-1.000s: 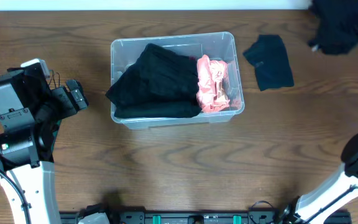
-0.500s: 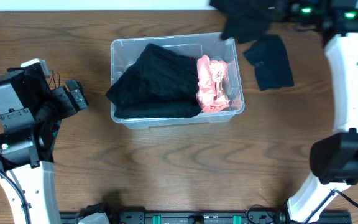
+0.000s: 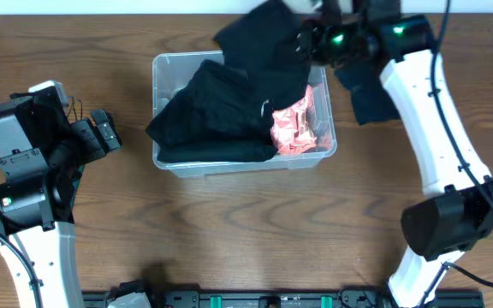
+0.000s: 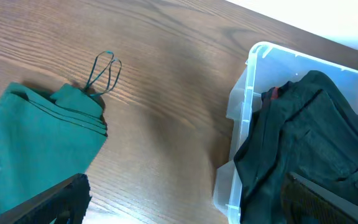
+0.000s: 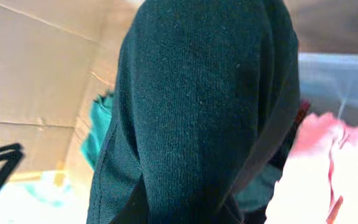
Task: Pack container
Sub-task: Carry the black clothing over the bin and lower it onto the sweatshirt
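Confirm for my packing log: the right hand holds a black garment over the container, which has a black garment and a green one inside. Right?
Not quite: the overhead view shows a pink garment, not a green one, inside the container. The right hand does hold a black garment over it, with a second black garment inside.
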You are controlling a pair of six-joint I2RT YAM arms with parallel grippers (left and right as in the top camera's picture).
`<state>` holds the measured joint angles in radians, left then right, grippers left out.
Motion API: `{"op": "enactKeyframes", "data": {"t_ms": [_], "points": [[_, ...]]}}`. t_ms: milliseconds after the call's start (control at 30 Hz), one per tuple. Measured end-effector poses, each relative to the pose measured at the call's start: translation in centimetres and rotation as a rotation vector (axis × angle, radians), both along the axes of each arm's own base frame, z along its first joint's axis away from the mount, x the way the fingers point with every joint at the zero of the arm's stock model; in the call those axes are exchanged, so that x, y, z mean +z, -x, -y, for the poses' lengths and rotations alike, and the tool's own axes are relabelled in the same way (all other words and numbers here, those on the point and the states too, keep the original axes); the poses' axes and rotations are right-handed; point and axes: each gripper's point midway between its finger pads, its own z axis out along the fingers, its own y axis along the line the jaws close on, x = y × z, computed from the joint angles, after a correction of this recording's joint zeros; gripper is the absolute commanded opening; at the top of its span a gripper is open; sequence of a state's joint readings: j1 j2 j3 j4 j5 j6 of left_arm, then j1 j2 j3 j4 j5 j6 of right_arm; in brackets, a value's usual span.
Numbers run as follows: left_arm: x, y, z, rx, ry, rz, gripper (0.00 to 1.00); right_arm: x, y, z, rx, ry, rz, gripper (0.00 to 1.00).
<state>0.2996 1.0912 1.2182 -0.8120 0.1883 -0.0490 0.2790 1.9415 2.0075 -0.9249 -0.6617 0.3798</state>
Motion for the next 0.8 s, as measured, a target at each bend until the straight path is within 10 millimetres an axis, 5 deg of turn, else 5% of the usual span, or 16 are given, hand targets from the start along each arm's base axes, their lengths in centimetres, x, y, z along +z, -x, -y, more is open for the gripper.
{"op": "enactKeyframes", "data": {"t_ms": [233,433,800], "points": [[0.0,0.0,0.0,0.000,0.000,0.000,0.98,-4.1,1.5,-1.3,-0.024,0.078,-0.098,0.01],[0.0,0.0,0.0,0.000,0.000,0.000,0.98,-9.1,2.0,0.4,-0.093,0.182,-0.185,0.01],[0.0,0.0,0.0,0.000,0.000,0.000,0.98,-12.5,2.1,3.6,-0.197,0.360,-0.205,0.01]]}}
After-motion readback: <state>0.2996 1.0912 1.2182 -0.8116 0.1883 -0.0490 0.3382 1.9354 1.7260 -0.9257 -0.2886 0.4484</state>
